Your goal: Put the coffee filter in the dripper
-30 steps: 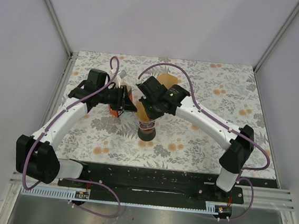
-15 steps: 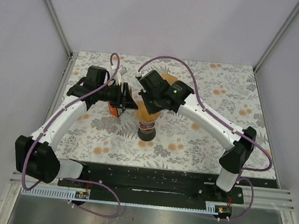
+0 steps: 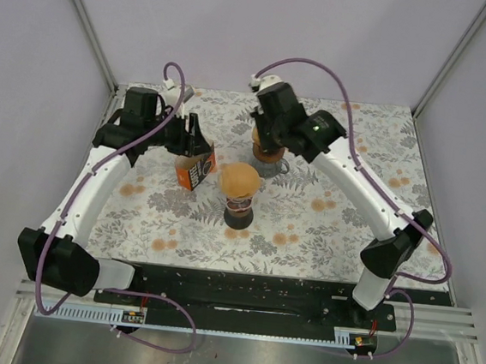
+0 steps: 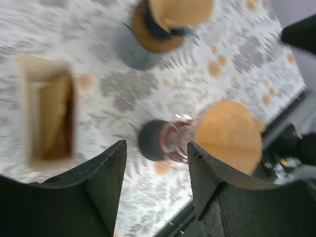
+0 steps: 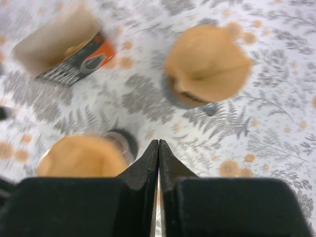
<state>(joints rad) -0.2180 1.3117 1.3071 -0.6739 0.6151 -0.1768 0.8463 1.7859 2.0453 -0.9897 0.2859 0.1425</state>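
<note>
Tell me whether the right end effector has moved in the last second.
Yes. The right end effector left the centre dripper and went toward the far edge of the table, now above the rear dripper.

I can't read any text. The filter box (image 5: 64,47), upper left of my right wrist view, carries white lettering on its black-and-orange side, too blurred to make out.

We have pulled both tools off the dripper (image 3: 240,206): left tool (image 3: 195,140) back leftward, right tool (image 3: 266,143) toward the far side, uncovering the coffee filter (image 3: 239,179).
</note>
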